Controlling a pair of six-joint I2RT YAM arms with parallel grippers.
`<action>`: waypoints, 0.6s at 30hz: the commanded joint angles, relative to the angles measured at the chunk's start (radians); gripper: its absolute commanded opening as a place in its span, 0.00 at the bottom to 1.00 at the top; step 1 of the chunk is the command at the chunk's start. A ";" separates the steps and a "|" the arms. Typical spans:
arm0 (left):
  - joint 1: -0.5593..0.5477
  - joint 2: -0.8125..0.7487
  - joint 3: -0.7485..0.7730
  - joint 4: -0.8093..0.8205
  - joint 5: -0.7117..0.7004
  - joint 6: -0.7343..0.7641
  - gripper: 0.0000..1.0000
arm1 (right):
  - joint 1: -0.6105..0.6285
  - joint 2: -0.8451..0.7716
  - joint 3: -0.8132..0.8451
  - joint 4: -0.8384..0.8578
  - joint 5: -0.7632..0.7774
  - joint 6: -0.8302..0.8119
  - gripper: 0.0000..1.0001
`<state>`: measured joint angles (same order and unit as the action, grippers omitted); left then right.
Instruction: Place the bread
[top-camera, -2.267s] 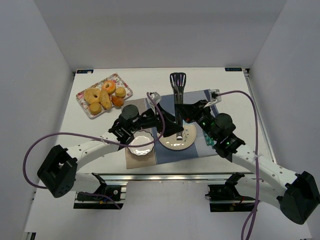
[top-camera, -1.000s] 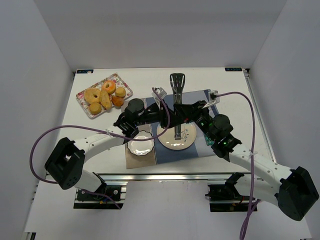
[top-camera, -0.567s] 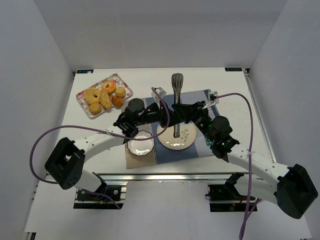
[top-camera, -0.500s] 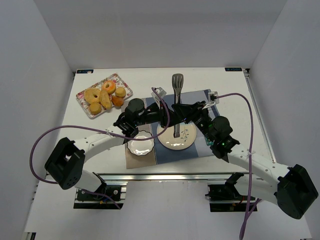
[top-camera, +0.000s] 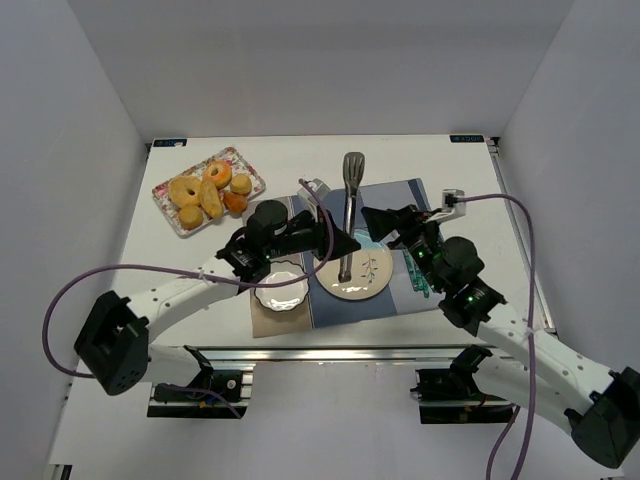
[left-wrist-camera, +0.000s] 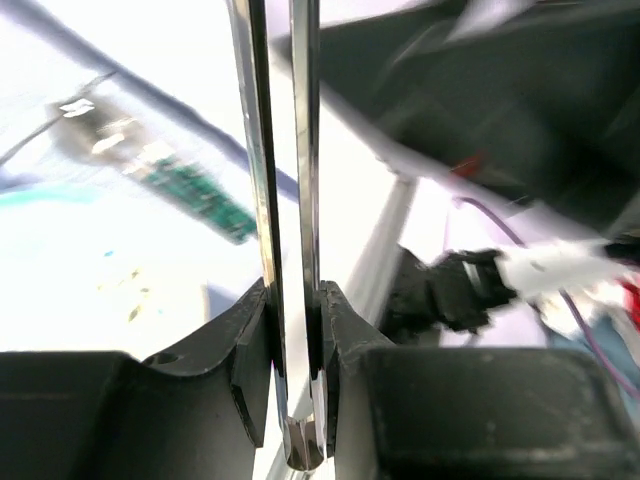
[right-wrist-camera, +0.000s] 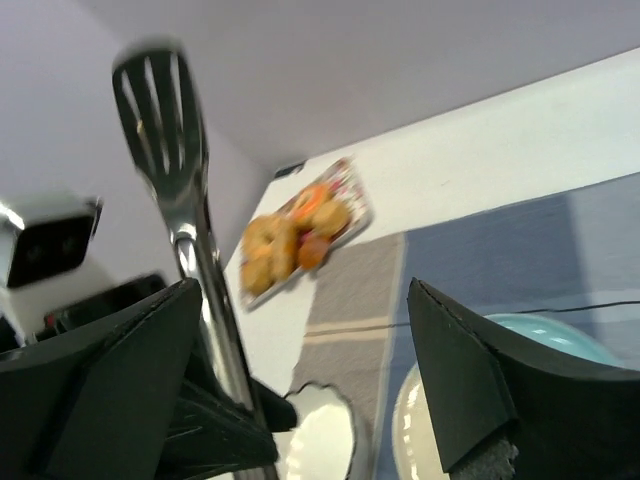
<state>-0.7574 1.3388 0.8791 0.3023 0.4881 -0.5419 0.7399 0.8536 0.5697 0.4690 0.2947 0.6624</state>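
The bread (top-camera: 211, 198), a long golden-yellow roll, lies among doughnuts and buns on the floral tray (top-camera: 176, 222) at the back left, and no gripper touches it. Metal tongs (top-camera: 349, 205) with a slotted head reach over the dinner plate (top-camera: 372, 282). My left gripper (top-camera: 335, 246) is shut on their handle end, and the left wrist view shows both blades (left-wrist-camera: 303, 150) pressed between the fingers of the left gripper (left-wrist-camera: 293, 300). My right gripper (top-camera: 386, 222) stands wide open just right of the tongs. In its wrist view the right gripper (right-wrist-camera: 300, 300) holds nothing, with the tongs (right-wrist-camera: 165, 110) to the left.
A small scalloped white dish (top-camera: 280, 292) sits on a grey-brown mat (top-camera: 263, 320) beside the plate, which rests on a blue placemat (top-camera: 400, 196). The pastry tray (right-wrist-camera: 345, 200) shows blurred in the right wrist view. A teal item (top-camera: 417, 276) lies under the right arm.
The right gripper opened, let go of the tongs and drew back to the right. The left gripper closed on the tongs' handle and now holds them alone.
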 joint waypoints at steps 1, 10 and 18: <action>0.006 -0.101 0.049 -0.271 -0.208 0.034 0.26 | -0.008 -0.088 0.110 -0.215 0.245 -0.040 0.89; 0.006 -0.107 0.236 -1.078 -1.038 -0.105 0.35 | -0.010 -0.215 0.171 -0.691 0.503 -0.038 0.89; 0.007 -0.081 0.284 -1.213 -1.134 -0.119 0.49 | -0.008 -0.168 0.176 -0.742 0.517 -0.079 0.89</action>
<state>-0.7502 1.2556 1.1191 -0.8101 -0.5388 -0.6430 0.7334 0.6704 0.7067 -0.2432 0.7570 0.6147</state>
